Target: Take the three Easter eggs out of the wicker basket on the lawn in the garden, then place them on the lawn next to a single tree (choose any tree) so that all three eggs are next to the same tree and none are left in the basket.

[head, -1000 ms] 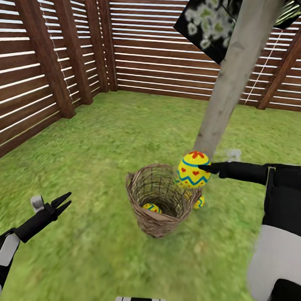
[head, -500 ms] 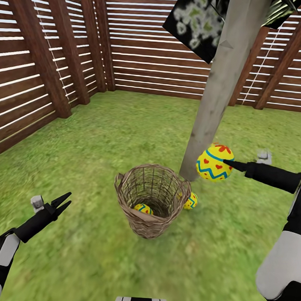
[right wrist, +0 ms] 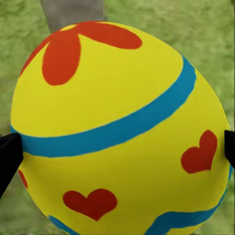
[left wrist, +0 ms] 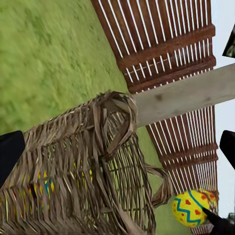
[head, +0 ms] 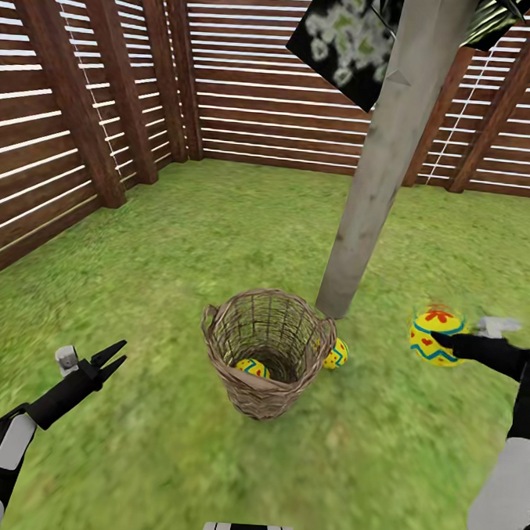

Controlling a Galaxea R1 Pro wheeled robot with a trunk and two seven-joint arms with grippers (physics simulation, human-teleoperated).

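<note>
While my right gripper [head: 442,339] is clamping one Easter egg [head: 434,336] between its fingers, I am holding it above the lawn [head: 220,231], off to the right of the tree [head: 380,170] and near its base. In my right wrist view the egg is sitting squarely between the two black fingertips [right wrist: 10,159], which are pressing on either side of it, with grass underneath and the grey trunk [right wrist: 72,12] beyond it.

My left gripper [head: 106,359] is hanging idle with its jaws apart and nothing in them, low over the grass on the near side of the wicker basket [head: 266,351]. From that wrist the basket's weave [left wrist: 88,171] is looming close.

As for progress, I am judging it about halfway. A second egg [head: 337,353] is lying on the grass just behind the basket, close to the foot of the trunk, so that one is looking done. The egg I am carrying is out of the basket but not yet set down. A third egg [head: 252,367] is sitting at the bottom of the basket, showing through the open mouth. Left to do, then: setting down the egg in hand by this trunk, then fetching the last one and putting it beside the same tree.
</note>
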